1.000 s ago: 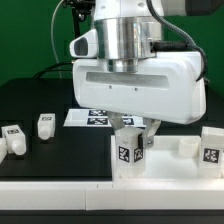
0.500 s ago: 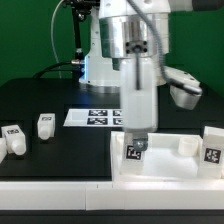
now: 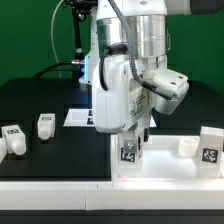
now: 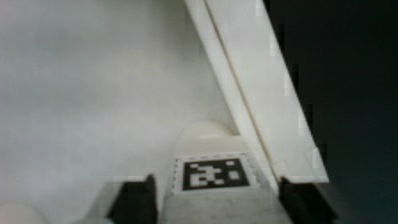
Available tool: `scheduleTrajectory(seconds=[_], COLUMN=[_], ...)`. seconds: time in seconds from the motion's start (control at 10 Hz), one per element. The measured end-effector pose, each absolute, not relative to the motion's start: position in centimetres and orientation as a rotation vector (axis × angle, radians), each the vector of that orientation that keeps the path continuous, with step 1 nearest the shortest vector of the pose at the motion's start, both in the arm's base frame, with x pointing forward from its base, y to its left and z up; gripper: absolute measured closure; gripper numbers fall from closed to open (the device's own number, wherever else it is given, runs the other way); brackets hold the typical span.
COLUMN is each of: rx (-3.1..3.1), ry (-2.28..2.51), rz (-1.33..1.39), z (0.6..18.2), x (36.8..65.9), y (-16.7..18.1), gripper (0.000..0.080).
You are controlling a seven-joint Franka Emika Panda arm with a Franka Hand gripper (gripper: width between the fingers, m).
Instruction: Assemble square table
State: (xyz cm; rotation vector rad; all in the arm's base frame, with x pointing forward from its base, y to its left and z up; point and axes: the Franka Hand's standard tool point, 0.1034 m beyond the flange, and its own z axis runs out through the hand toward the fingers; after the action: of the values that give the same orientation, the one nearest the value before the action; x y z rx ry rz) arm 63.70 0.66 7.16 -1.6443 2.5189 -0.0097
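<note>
Square table top sits low toward the exterior view's right. Leg upright in its corner, gripper jaws straddling it, clamped. Leg-mounting step; next likely needs release, then fetching a loose leg.

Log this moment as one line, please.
gripper: straddles leg, clamped | leg: upright in top corner | loose legs: three, unfitted
</note>
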Motion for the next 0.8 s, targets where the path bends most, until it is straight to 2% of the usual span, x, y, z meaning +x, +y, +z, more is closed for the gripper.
scheduleTrajectory(seconds=[0.1, 0.2, 0.3, 0.5, 0.8], rx=[-1.662, -1.684, -1.693, -1.689, -1.708], ry=[2.504, 2.473, 2.451, 2.431, 2.427], rz=[-0.012, -0.016, -0.012, 0.034, 0.029], z=[7.4, 8.3, 9.5, 12.1, 11.5], x=[63.8, 63.8, 63.3, 61.9, 61.9], y=[0.7, 0.8, 1.0, 2.7, 2.5], gripper=[0.0410, 0.0237, 0.0169, 0.0153, 0.0151])
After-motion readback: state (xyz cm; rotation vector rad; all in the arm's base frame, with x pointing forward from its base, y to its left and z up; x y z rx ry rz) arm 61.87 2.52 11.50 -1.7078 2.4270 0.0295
